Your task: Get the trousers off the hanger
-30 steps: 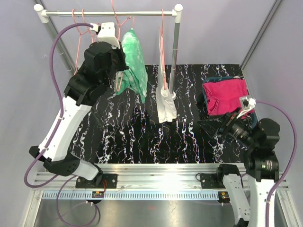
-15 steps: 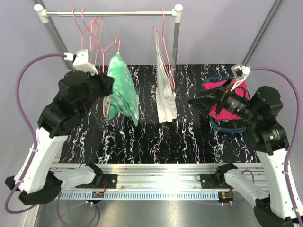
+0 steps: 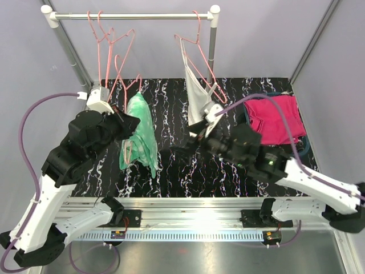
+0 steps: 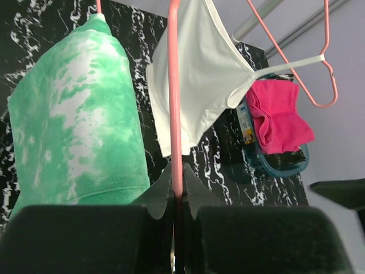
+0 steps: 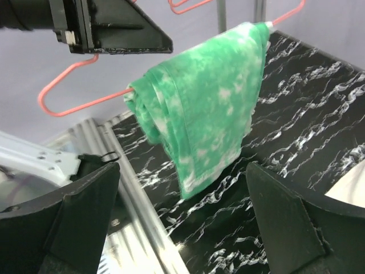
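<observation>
The left wrist view shows the left gripper (image 4: 177, 191) clenched on the hanger (image 4: 174, 85), with the trousers (image 4: 80, 125) draped over it. The right wrist view shows the right gripper (image 5: 182, 182) spread wide and empty, facing them. Half a second ago that arm was by the basket (image 3: 305, 145); now it is mid-table.

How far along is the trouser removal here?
Done: the left gripper is clamped on the pink hanger, which is off the rail. In hand: the open right gripper faces the green trousers. Left: pulling them off; they are draped over the hanger.
</observation>
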{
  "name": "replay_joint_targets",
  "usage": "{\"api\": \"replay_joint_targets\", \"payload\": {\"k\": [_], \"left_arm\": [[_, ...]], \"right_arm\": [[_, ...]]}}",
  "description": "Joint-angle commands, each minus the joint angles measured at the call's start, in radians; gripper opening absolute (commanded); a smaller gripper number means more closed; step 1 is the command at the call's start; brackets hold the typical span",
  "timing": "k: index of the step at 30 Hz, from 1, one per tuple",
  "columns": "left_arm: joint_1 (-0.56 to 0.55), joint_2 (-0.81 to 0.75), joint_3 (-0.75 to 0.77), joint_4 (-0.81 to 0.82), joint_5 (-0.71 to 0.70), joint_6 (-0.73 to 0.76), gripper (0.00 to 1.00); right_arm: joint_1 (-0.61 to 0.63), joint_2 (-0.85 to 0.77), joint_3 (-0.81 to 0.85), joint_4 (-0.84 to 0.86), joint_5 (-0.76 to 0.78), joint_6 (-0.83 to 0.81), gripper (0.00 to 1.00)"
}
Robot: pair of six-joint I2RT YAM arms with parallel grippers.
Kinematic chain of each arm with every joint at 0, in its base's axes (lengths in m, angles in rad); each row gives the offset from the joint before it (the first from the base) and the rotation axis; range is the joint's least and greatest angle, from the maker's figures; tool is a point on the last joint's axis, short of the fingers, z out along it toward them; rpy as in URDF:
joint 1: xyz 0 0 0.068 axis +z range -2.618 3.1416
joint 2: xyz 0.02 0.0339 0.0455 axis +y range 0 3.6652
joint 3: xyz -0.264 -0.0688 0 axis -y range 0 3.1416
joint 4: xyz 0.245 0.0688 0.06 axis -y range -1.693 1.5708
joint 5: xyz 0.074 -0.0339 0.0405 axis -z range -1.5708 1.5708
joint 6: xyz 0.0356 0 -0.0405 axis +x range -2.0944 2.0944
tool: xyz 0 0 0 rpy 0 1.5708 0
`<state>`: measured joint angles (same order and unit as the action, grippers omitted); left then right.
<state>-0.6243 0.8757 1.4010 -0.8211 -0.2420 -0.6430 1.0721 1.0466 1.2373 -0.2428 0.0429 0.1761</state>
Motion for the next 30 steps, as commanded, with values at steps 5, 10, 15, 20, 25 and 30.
{"api": "replay_joint_targets", "payload": {"k": [5,10,15,20,25,30], "left_arm": [[-0.005,-0.095,0.003,0.234,0.089,-0.069,0.0],[-0.005,-0.121,0.001,0.246,0.148,-0.101,0.0],[-0.005,-0.156,-0.026,0.267,0.193,-0.122,0.0],[-0.005,-0.158,-0.025,0.275,0.201,-0.13,0.0],[-0.005,-0.147,-0.016,0.275,0.188,-0.127,0.0],[-0.005,-0.149,-0.026,0.289,0.213,-0.144,0.0]], "right_arm": [[0.239,0.17,-0.13,0.547,0.445,-0.305,0.99],[0.246,0.295,-0.141,0.666,0.44,-0.334,1.0],[0.253,0.386,-0.128,0.712,0.417,-0.362,0.99],[0.258,0.424,-0.108,0.705,0.359,-0.34,0.99],[0.259,0.446,-0.104,0.695,0.267,-0.297,0.99],[0.264,0.469,-0.098,0.723,0.299,-0.308,0.99]]}}
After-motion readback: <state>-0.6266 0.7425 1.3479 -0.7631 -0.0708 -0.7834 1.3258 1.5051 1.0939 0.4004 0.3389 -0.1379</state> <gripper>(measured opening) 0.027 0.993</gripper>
